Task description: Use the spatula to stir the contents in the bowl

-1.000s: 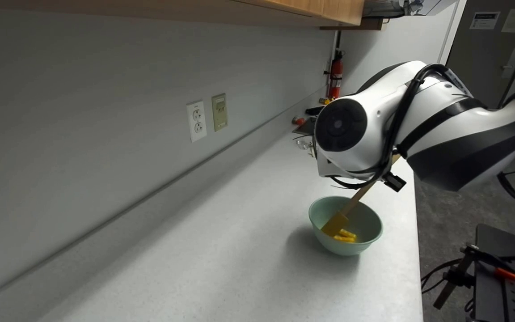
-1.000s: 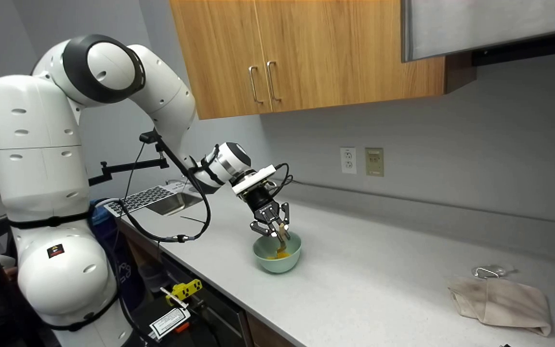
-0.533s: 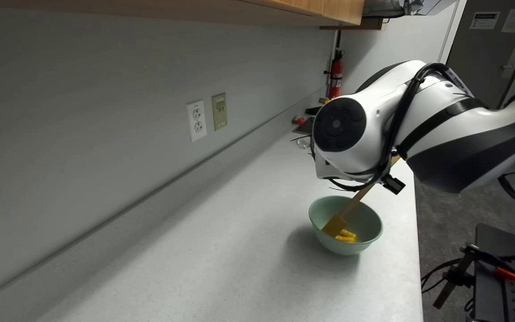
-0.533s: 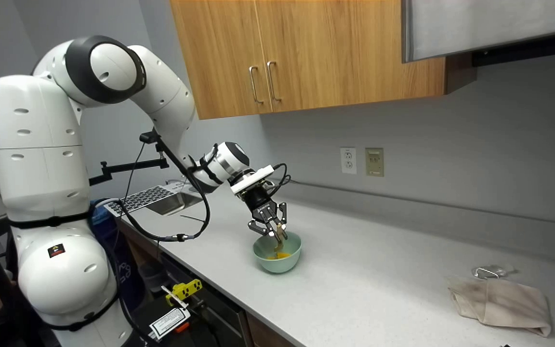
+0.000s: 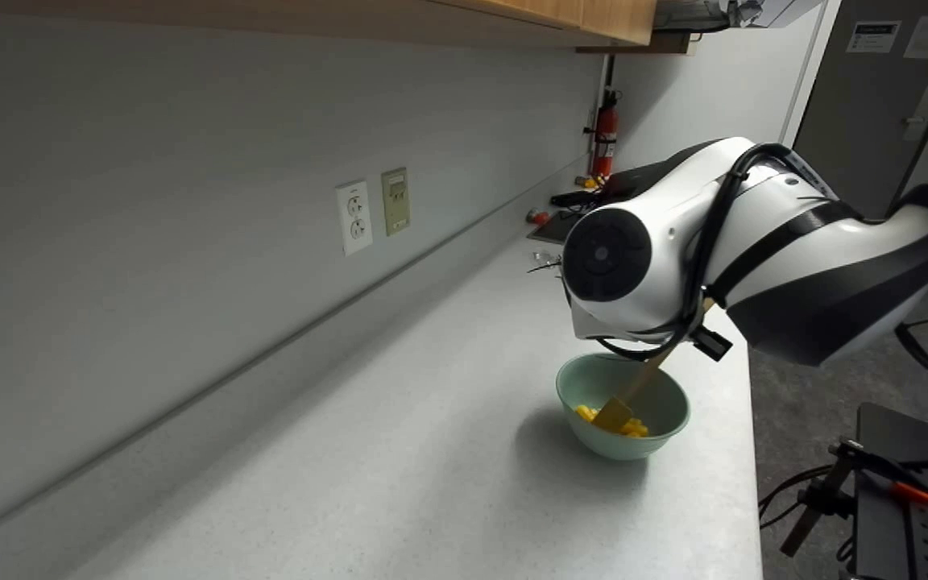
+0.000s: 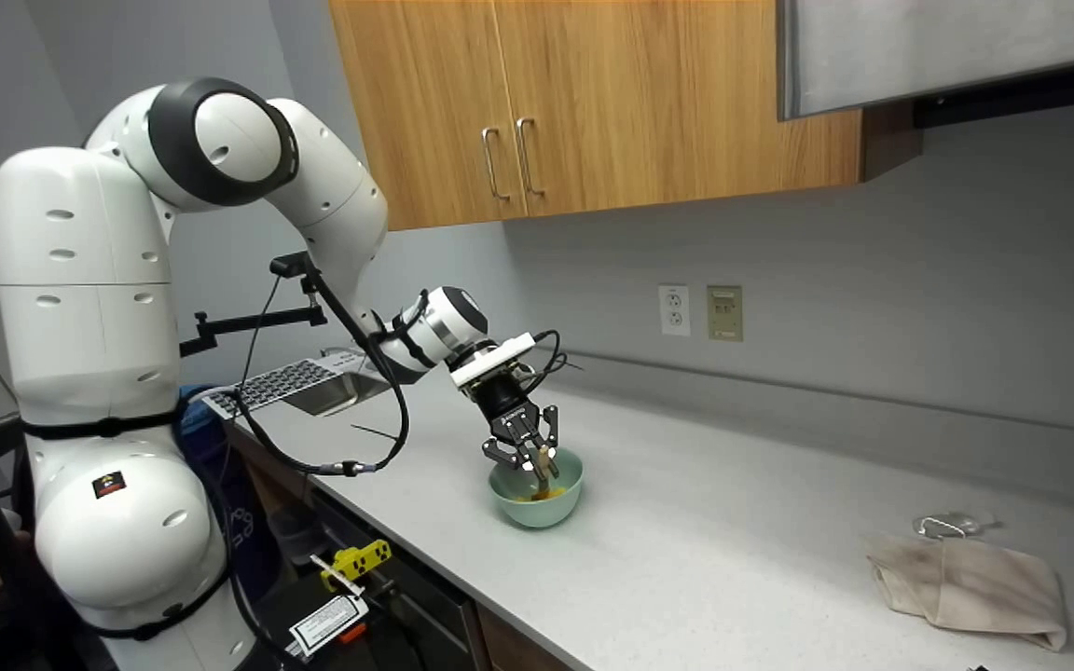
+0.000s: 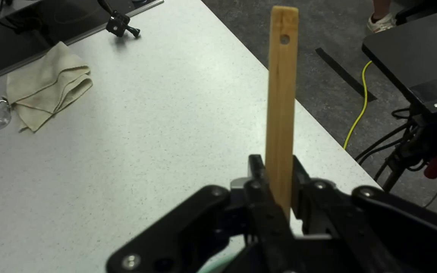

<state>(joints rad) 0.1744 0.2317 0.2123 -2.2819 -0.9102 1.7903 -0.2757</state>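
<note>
My gripper (image 6: 544, 466) is shut on the wooden handle of the spatula. In the wrist view the handle (image 7: 281, 106) stands upright between the gripper's (image 7: 276, 167) two black fingers, its holed end pointing up. In an exterior view the spatula's yellow blade (image 5: 614, 415) is down inside the mint bowl (image 5: 621, 449), tilted, among yellow pieces (image 5: 635, 428). The gripper itself is hidden behind the wrist there. The bowl (image 6: 537, 514) stands upright on the counter, below the fingers. Only a bit of its rim (image 7: 218, 264) shows in the wrist view.
A folded beige cloth (image 6: 966, 587) and a clear item with a metal clip (image 6: 952, 525) lie farther along the counter. A black cooktop (image 7: 21, 41) and a small black mount (image 7: 119, 24) are beyond. A wooden cabinet (image 6: 640, 102) hangs above.
The arm has come down. The spatula blade sits lower in the bowl and a little to the right in an exterior view. Yellow pieces now show on both sides of the blade. The bowl stayed put.
</note>
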